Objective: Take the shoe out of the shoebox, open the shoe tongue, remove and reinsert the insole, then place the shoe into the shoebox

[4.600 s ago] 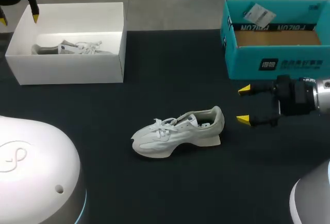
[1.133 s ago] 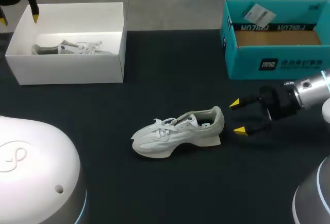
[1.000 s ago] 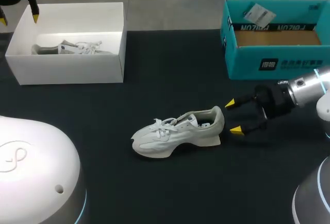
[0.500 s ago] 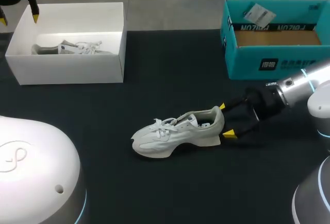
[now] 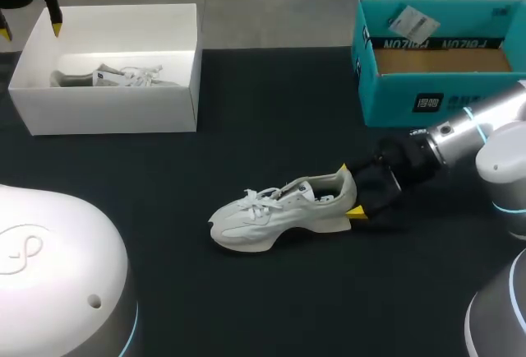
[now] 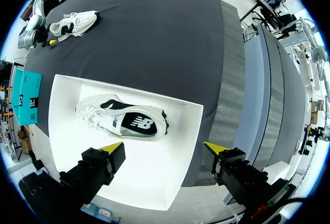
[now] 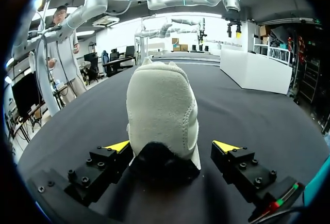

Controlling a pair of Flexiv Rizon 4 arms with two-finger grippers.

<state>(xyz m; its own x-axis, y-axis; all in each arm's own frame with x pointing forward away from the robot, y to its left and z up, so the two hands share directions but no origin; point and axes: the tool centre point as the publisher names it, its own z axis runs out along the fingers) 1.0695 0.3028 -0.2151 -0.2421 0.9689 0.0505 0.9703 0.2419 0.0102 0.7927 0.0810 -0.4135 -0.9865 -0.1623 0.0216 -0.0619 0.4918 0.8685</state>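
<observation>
Right gripper (image 5: 350,190), spread apart, straddles the heel of the white shoe (image 5: 279,209), which stands mid-way across the table (image 5: 271,110). At the far left, left gripper (image 6: 164,147) hangs spread wide above the white shoebox (image 5: 115,110), a second shoe (image 6: 121,121) lying inside.

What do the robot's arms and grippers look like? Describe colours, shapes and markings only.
The right arm is a silver-grey tube with a thin blue ring, ending in a black wrist. The right gripper and left gripper match: each has two blocky black fingers with visible screws, and each finger is capped by a pointed yellow tip.
</observation>
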